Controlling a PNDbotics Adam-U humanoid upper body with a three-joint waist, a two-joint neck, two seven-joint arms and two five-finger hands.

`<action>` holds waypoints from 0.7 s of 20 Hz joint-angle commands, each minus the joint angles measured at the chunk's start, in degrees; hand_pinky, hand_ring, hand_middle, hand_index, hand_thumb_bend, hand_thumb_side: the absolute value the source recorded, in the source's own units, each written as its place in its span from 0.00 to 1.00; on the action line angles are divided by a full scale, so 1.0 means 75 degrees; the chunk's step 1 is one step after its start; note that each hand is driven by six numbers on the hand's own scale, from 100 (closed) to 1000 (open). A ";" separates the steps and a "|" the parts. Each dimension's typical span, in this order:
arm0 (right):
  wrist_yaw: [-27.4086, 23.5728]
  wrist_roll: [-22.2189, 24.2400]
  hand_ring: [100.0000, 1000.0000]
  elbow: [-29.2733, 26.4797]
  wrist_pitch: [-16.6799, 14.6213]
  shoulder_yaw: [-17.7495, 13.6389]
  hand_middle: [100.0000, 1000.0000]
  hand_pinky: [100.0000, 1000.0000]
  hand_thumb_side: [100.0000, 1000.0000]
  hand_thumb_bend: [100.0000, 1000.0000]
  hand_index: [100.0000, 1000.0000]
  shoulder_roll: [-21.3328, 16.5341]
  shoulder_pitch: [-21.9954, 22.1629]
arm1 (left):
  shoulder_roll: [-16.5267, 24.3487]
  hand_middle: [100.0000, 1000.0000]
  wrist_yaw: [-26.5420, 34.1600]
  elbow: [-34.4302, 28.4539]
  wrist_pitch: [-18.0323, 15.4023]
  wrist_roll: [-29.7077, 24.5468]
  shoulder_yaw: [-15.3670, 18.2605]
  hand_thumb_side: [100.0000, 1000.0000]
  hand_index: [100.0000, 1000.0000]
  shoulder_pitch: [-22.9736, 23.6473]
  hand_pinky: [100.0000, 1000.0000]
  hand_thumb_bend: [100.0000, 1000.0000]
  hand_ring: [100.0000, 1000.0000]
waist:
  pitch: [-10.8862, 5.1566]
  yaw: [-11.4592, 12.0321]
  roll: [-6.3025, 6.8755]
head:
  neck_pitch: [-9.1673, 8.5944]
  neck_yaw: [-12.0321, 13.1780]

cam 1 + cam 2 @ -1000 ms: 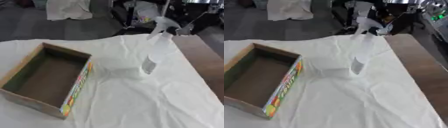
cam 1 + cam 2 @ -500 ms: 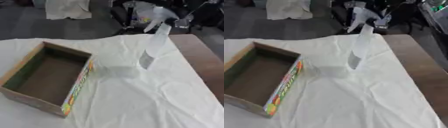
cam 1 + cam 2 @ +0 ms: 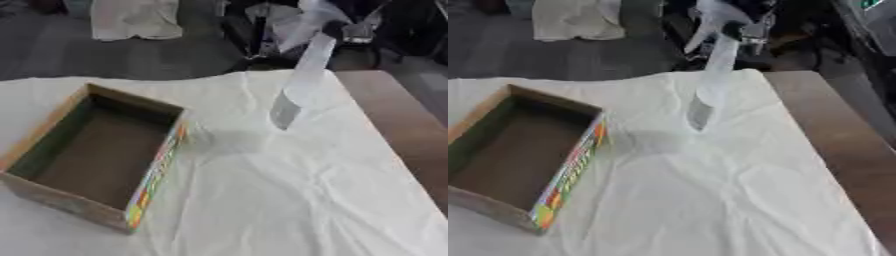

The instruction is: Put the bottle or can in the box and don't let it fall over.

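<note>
Clear spray bottle (image 3: pixel 297 85) stands tall beside the box (image 3: pixel 96 150); a nudge could topple it; no hands visible.

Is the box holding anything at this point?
Empty. The open-topped box shows only its bare floor; the clear bottle is outside, to its right.

Brown table (image 3: pixel 411 135) under a wrinkled white cloth (image 3: pixel 289 200), open cardboard box (image 3: pixel 96 155) at left.
</note>
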 commanded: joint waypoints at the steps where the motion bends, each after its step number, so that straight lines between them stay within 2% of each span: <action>1: 0.0040 0.0032 0.22 -0.0014 0.0043 -0.0023 0.29 0.44 0.00 0.00 0.39 -0.0051 -0.0331 | 0.0279 0.81 0.0004 -0.0113 0.0016 -0.0006 0.0028 0.79 0.77 -0.0065 0.67 0.32 0.80 | -0.0212 -0.0018 0.0004 | 0.0066 -0.0004; 8: 0.0150 0.0192 0.22 0.0123 0.0100 0.0121 0.29 0.44 0.00 0.00 0.39 0.0279 -0.0834 | 0.0317 0.81 -0.0006 -0.0113 0.0016 -0.0018 0.0022 0.79 0.78 -0.0073 0.67 0.32 0.80 | -0.0260 -0.0010 -0.0026 | 0.0198 -0.0031; 14: 0.0204 0.0356 0.22 0.0280 0.0099 0.0231 0.29 0.44 0.00 0.00 0.39 0.0575 -0.1258 | 0.0358 0.81 -0.0010 -0.0113 0.0032 -0.0030 0.0012 0.79 0.78 -0.0084 0.67 0.32 0.80 | -0.0311 0.0008 -0.0072 | 0.0402 -0.0009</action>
